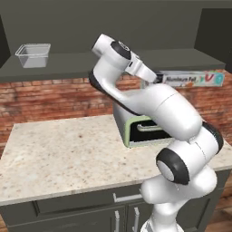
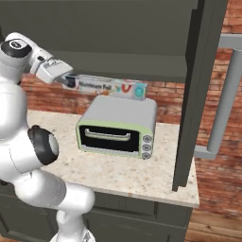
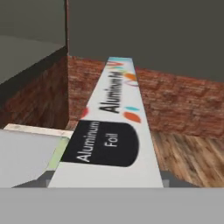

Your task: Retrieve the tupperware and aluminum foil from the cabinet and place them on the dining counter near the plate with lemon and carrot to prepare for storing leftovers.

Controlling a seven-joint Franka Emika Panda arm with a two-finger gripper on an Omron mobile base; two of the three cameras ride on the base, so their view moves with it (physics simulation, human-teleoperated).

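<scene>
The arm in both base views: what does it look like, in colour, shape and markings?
The arm is glossy white, built of rounded, bulbous links. Dark, near-black bands and round caps mark the joints, such as the shoulder disc and the cap near the wrist. The wrist narrows to a white block with a dark end where the pincer sits. No cables or lettering are visible on it.

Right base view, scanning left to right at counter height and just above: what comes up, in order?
Robot arm → aluminum foil box held in the gripper → toaster oven → open cabinet door → its grey bar handle.
</scene>
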